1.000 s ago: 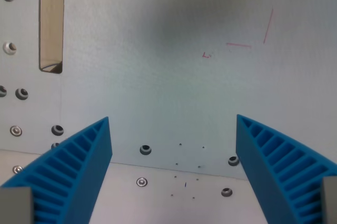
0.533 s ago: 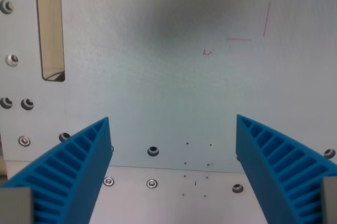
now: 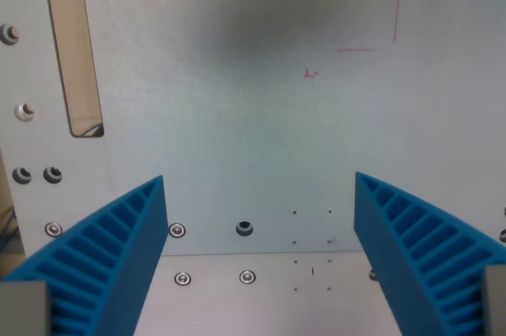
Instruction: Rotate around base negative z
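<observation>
So the gripper (image 3: 259,261) is spread wide with nothing between its two blue ribbed fingers (image 3: 103,265), one coming in from the bottom corner on the wrist view's left and the other from the bottom corner on the wrist view's right. It's looking straight down at a pale grey metal bench (image 3: 237,138), and there's no loose object on it anywhere, so the task's thing here is really just the arm itself. On the wrist view's left there's a long narrow slot (image 3: 73,43) cut through the plate, slightly tilted, tan colour showing through it. A few bolts and holes run down that left edge, like the bolt (image 3: 9,33) near the top, and a row of screws sits lower down, e.g. the dark hole (image 3: 244,228) right above a seam where two plates meet. Up at the top right there are thin red pen lines (image 3: 371,12) forming an open box shape, plus a tiny red scribble (image 3: 311,73) closer to the middle. A soft dark shadow falls across the upper middle.
</observation>
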Controlling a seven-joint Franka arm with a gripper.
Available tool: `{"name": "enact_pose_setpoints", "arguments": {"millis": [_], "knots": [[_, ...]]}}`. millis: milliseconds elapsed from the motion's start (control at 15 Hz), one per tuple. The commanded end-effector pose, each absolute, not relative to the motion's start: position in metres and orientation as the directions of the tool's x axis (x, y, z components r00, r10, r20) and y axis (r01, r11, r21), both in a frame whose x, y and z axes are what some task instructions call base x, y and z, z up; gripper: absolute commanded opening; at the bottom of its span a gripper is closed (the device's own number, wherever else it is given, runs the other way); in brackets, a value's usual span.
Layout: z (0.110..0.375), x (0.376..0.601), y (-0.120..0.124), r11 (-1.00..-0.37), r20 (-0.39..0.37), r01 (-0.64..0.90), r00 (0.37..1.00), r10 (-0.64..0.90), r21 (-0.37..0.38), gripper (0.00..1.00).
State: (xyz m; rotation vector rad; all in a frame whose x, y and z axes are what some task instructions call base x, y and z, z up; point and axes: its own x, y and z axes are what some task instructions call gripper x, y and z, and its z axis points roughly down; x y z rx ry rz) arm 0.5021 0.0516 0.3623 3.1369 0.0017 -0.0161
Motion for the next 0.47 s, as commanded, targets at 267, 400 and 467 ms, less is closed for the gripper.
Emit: {"name": "enact_pose_setpoints", "arguments": {"millis": [267,400,467], "knots": [[0.3643,0.5018,0.0517,-0.979,-0.008,-0.206,0.979,-0.206,0.001,1.0],[0.3643,0.5018,0.0517,-0.973,-0.008,-0.232,0.973,-0.232,0.001,1.0],[0.3643,0.5018,0.0517,-0.97,-0.008,-0.245,0.97,-0.245,0.001,1.0]]}}
